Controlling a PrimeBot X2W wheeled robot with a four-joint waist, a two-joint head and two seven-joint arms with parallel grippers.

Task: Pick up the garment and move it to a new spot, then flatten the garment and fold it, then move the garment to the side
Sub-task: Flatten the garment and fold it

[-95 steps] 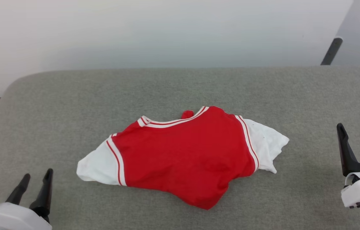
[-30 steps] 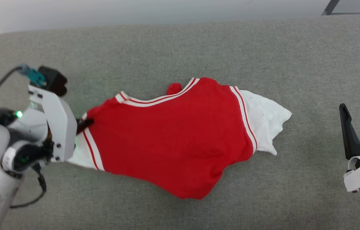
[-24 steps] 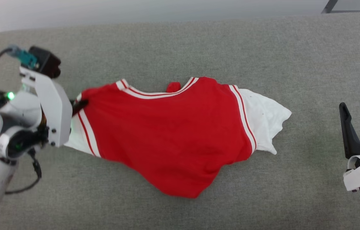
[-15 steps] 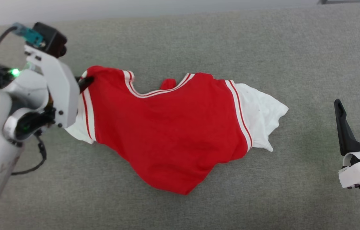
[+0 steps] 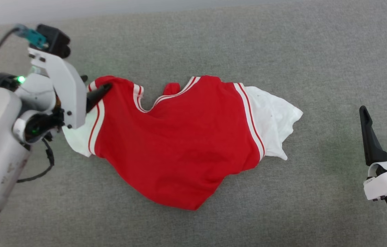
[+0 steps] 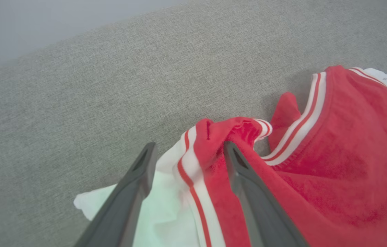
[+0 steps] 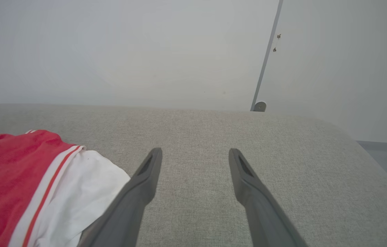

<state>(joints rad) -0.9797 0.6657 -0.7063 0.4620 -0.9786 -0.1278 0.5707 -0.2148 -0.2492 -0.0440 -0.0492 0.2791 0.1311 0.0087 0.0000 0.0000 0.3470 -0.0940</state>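
We see the red jersey (image 5: 179,137) lying crumpled on the grey fabric-covered worktop (image 5: 317,51), roughly in the middle of the head view and nearer our left side. Its red body is spread out with a pointed fold toward us. One white sleeve (image 5: 276,127) is stretched to the right. The other white sleeve (image 5: 77,137) is tucked beside our left arm.

Our left gripper (image 5: 94,87) is down at the jersey's left shoulder. In the left wrist view its fingers (image 6: 135,185) stand apart, not clamped. They straddle a raised ridge of red cloth and striped trim on the jersey (image 6: 334,154). One finger lies against the red cloth and the other is over the white sleeve. The striped collar curves away just beyond the fingertips.

Our right gripper (image 5: 378,108) hangs at the lower right of the head view, well apart from the jersey. In the right wrist view the right gripper (image 7: 195,151) has its fingers (image 7: 248,192) spread wide over bare worktop (image 7: 197,130), holding nothing. The jersey's white sleeve (image 7: 77,192) lies just beside the near finger, and a pale wall (image 7: 111,51) stands behind.
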